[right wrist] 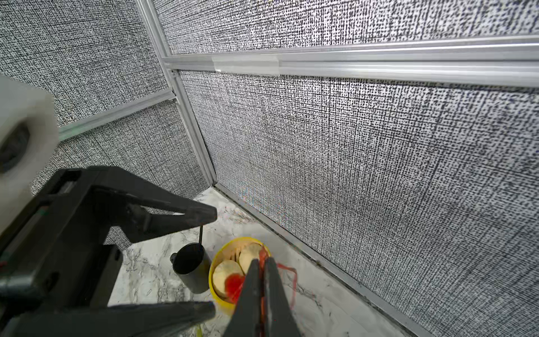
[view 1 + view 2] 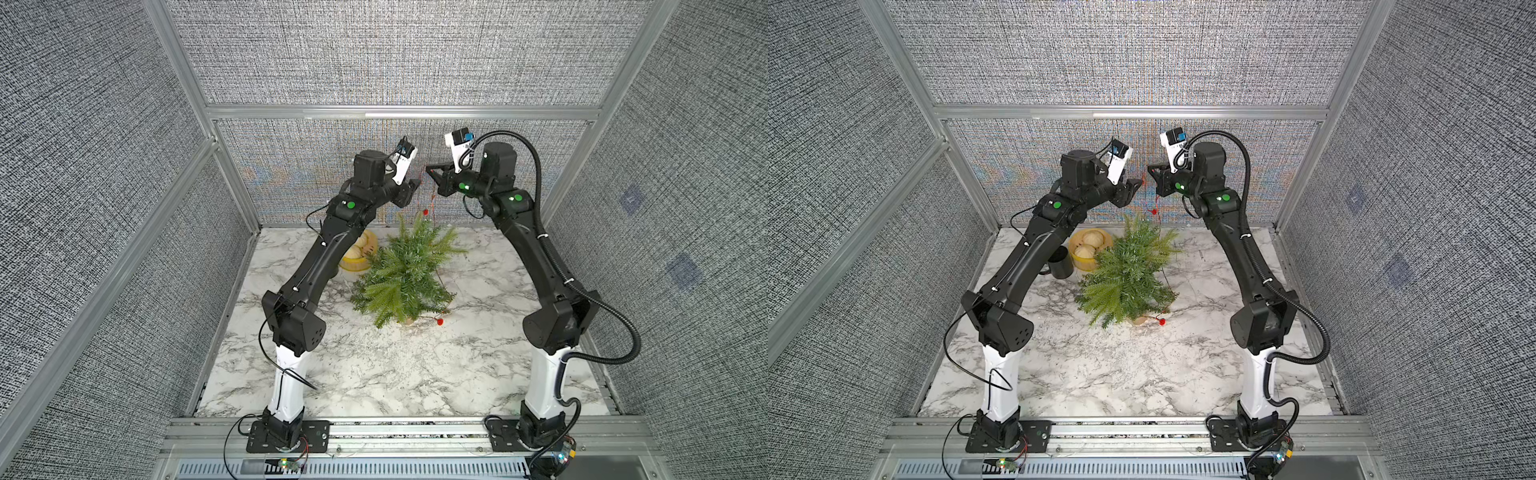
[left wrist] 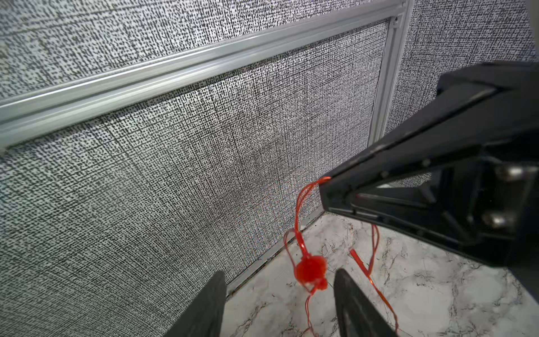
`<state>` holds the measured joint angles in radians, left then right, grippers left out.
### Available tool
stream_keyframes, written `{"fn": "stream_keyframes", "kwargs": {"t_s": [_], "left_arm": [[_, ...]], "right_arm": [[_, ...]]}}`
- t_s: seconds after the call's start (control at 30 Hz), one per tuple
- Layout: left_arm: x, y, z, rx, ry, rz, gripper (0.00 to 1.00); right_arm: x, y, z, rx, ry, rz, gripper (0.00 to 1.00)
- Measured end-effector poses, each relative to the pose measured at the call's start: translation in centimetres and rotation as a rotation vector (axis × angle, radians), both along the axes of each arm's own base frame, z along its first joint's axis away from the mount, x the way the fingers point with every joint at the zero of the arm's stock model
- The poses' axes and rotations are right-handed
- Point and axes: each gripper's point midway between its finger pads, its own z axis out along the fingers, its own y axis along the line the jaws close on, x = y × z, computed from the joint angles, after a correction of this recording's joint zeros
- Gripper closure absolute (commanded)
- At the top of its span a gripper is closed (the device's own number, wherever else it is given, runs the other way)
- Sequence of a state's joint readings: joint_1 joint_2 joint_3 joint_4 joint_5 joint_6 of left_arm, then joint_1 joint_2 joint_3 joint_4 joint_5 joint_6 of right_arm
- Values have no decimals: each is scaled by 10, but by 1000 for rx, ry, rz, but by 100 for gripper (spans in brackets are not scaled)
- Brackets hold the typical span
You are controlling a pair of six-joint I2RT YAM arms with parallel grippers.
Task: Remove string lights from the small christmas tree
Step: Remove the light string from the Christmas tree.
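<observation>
The right gripper [image 2: 429, 169], high over the tree [image 2: 405, 270], is pinched shut on the lights [image 3: 310, 270]. The left gripper [image 3: 280, 273], just beside it, is open, with a bulb [image 2: 1154, 211] hanging near. The lights look thin and floppy, so grab them by a bulb.

The small christmas tree [image 2: 1127, 274] partly hides the yellow bowl [image 2: 1079, 262].

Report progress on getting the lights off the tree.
Done: the top length of the string lights hangs free above the tree. In hand: the right gripper is shut on the wire, held high; the left gripper is open beside it, holding nothing. Left: wire runs down the tree's side, and a red bulb lies by its base, so the lower part needs lifting off.
</observation>
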<state>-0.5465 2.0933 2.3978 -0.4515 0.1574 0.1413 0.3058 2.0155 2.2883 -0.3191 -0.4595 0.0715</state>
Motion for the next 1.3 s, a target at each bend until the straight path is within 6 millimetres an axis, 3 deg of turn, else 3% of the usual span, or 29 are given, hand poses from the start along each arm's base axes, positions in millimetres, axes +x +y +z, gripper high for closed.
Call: {"fn": "stream_keyframes", "kwargs": {"t_s": [0.27,0.43,0.5,0.63,1.0,1.3], "left_arm": [[-14,6,2,9,14,-2,37],[-26,19,3,31,36,24,24],[-32,25,12,26,24,33,19],[-45,36,19,27,20,49,16],[-78,73,-7,61,110,138,16],[-101,106,-19,52,152,224,15]], "right_arm": [[0,-7,6,4,-7,-43,100],[3,-17,7,-5,-8,-110,100],[7,-22,4,-12,-3,-145,100],[14,-34,-6,-32,12,-206,100],[3,-62,-22,-56,59,-292,100],[-4,-89,-5,-49,27,-359,100]]}}
